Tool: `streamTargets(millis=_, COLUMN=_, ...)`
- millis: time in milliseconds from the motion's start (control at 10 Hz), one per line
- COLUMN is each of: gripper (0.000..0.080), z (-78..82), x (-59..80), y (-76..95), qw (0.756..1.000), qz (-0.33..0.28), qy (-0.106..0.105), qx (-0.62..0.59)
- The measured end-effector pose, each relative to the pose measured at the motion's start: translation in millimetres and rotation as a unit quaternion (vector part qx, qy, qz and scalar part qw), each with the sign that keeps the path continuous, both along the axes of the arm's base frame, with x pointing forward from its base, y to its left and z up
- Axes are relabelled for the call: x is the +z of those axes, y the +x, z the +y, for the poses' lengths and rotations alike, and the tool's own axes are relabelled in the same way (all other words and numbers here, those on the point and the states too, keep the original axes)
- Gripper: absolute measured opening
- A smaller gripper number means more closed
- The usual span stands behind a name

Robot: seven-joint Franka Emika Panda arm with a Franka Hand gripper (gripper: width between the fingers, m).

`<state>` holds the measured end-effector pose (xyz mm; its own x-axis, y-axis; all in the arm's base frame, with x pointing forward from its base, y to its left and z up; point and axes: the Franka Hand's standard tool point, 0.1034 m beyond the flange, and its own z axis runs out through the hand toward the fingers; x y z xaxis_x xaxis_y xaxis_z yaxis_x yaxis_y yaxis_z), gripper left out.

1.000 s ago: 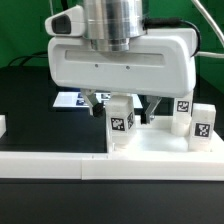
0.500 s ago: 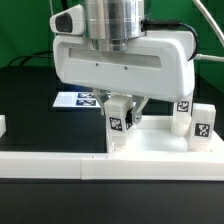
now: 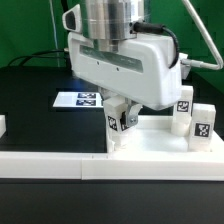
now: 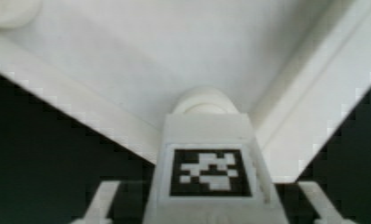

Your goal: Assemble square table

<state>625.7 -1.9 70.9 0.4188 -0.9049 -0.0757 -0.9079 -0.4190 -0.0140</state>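
Near the middle of the exterior view the pincer [image 3: 122, 118] is closed narrowly on a short white leg [image 3: 120, 126] with a black-and-white tag, one finger on each side of it. In the wrist view that leg [image 4: 208, 150] fills the lower centre of the frame, its tag facing the camera and its rounded bottom end meeting the inner corner of the square tabletop [image 4: 146, 55]. In the exterior view the square tabletop [image 3: 160, 145], a white tray-like part with a raised rim, lies in the lower right of the frame on the black tabletop [image 3: 30, 110]. Two more legs [image 3: 201, 125] stand upright at the right edge, inside it. A long low white wall strip [image 3: 60, 165] runs along the lower part of the frame. The marker board [image 3: 80, 99] lies flat behind the arm, left of centre.
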Motion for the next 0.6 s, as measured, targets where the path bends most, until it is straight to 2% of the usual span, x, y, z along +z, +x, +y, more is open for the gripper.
streamTargets(millis=100, gripper=0.0287, z=1.6, x=-0.2, y=-0.4, qw=0.998, qz=-0.004, qy=-0.007, qx=-0.061)
streamTargets(millis=300, gripper=0.0287, z=3.2, x=-0.6, y=-0.2, qw=0.984, qz=-0.003, qy=-0.007, qx=-0.177)
streamTargets(millis=500, gripper=0.0287, z=10.7, x=-1.4, y=1.1, qw=0.956, qz=0.003, qy=-0.007, qx=-0.295)
streamTargets(millis=600, gripper=0.0287, z=17.3, x=-2.4, y=2.6, qw=0.931, qz=0.002, qy=-0.004, qx=-0.364)
